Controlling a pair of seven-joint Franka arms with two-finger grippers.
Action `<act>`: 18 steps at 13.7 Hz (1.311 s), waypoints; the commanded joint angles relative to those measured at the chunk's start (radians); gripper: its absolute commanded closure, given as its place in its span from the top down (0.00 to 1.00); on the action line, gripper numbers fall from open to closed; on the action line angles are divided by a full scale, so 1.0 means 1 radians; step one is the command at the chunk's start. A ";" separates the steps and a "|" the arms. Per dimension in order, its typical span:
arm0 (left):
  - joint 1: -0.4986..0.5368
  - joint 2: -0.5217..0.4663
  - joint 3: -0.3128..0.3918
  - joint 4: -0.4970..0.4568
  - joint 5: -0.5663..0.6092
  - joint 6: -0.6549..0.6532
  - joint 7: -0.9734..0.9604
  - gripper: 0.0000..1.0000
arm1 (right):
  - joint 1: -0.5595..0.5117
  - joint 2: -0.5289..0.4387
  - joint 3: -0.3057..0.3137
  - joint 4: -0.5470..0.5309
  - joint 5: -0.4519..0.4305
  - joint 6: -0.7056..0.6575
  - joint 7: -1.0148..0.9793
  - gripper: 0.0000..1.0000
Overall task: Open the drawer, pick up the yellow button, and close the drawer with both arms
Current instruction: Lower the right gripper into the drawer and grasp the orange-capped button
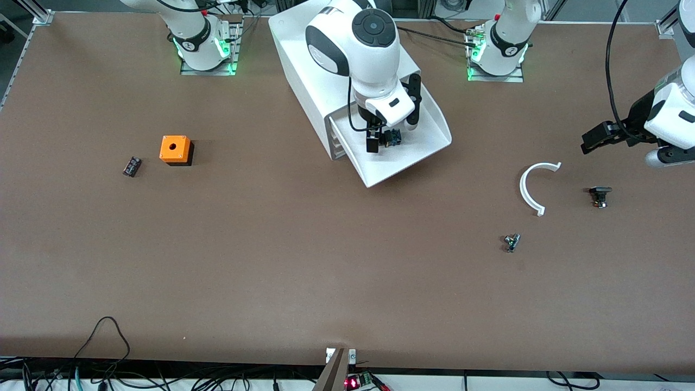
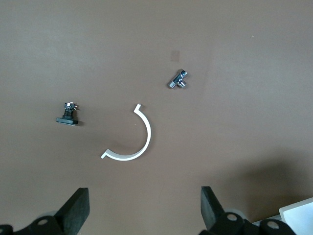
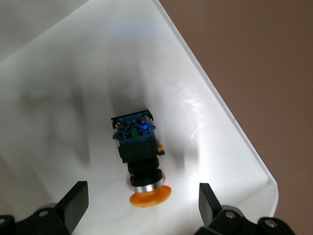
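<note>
The white cabinet [image 1: 304, 60] stands at the table's robot side, and its drawer [image 1: 434, 122] is pulled out. The button [image 1: 394, 137] lies on its side in the drawer; its orange cap and dark body show in the right wrist view [image 3: 137, 147]. My right gripper [image 1: 386, 137] hangs open just above the button, one finger on each side of the cap [image 3: 142, 196], touching nothing. The drawer's rim [image 3: 234, 132] runs beside it. My left gripper [image 1: 589, 142] is open and empty [image 2: 144, 196], up over the table at the left arm's end.
An orange cube [image 1: 175, 150] with a hole and a small black part [image 1: 131, 166] lie toward the right arm's end. Under the left gripper lie a white curved piece [image 1: 531, 187] [image 2: 139, 142], a black part [image 1: 600, 195] [image 2: 67, 115] and a metal fitting [image 1: 511, 242] [image 2: 178, 80].
</note>
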 commanded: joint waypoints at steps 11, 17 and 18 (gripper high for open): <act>-0.010 0.016 0.001 0.047 0.035 -0.001 -0.002 1.00 | 0.070 0.070 -0.064 0.039 -0.024 0.057 -0.038 0.76; -0.010 0.028 0.001 0.062 0.034 0.022 -0.004 1.00 | 0.121 0.073 -0.112 0.039 -0.021 0.065 -0.055 0.39; -0.010 0.031 0.001 0.062 0.034 0.048 -0.004 1.00 | 0.127 0.071 -0.118 0.039 -0.021 0.063 -0.055 0.36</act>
